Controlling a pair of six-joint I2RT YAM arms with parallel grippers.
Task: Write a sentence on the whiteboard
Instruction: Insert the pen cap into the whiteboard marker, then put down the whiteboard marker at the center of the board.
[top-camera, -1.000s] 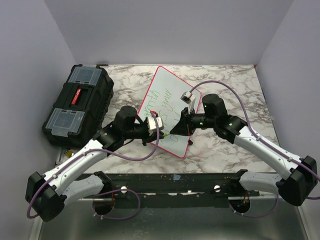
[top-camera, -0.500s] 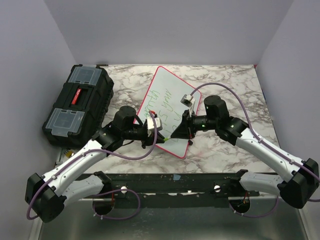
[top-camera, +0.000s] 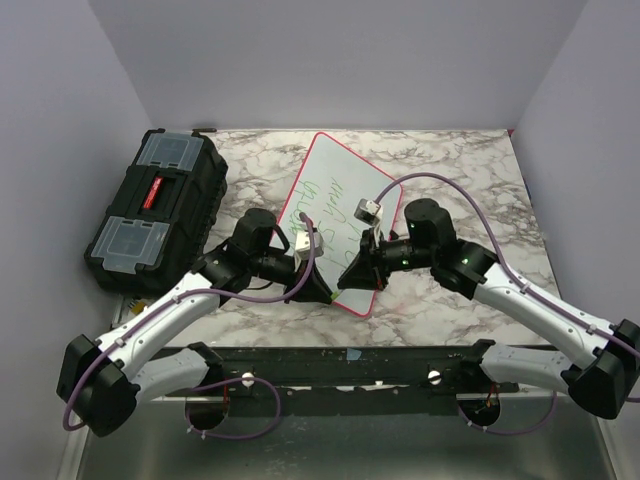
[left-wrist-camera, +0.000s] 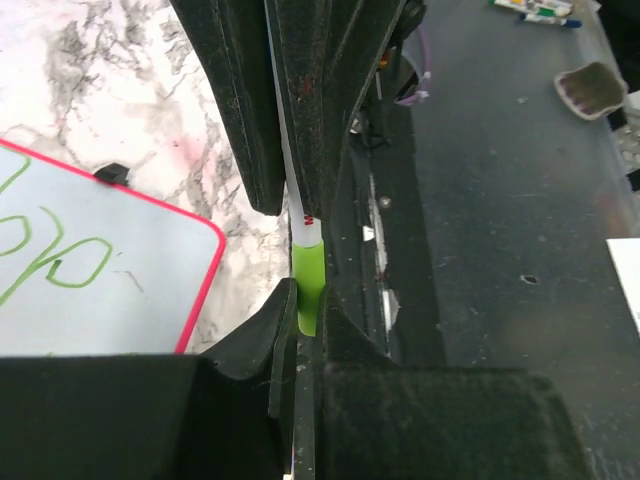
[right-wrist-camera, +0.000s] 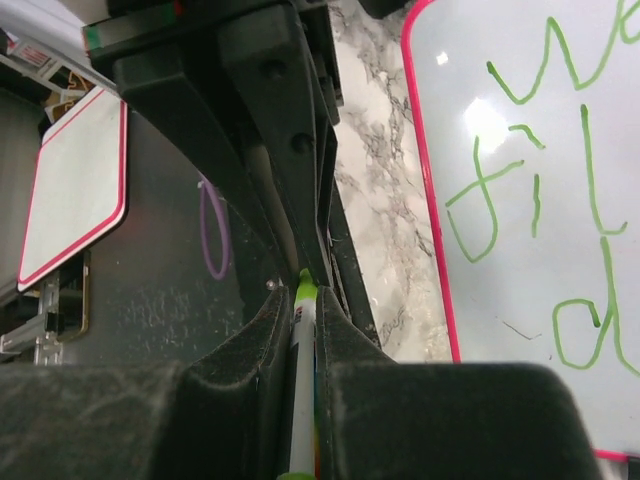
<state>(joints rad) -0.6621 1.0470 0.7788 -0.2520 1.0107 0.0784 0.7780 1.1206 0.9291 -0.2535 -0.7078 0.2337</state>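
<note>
The whiteboard (top-camera: 352, 165) lies flat on the marble table (top-camera: 455, 170), turned at a slant. Its far end is near the back wall and its near corner points toward the arms. A black toolbox (top-camera: 155, 205) sits to its left, a little apart from it.

The sentence (top-camera: 322, 205) runs across the board in thin green handwriting, in three lines. From above I can't read the words. The right wrist camera picks out a few looping green letters near the pink rim.

Both arms reach in and meet just at the board's near corner. The left gripper (top-camera: 318, 290) and the right gripper (top-camera: 352, 274) face each other, tip to tip.

Between them is one marker (left-wrist-camera: 309, 285), with a white barrel and a green end. The left fingers (left-wrist-camera: 250, 345) are clenched on the green end. The white barrel runs up from there into the other gripper's black jaws.

In the right wrist view, the right fingers (right-wrist-camera: 345, 345) are clamped tight around the white barrel. The green end pokes out toward the left gripper. Whether that green end is a cap, I cannot tell.

In the left wrist view the board's rounded corner lies to one side, with bare marble under the marker. A second small board (right-wrist-camera: 70, 190) with a red rim lies on the dark surface in front of the table.
</note>
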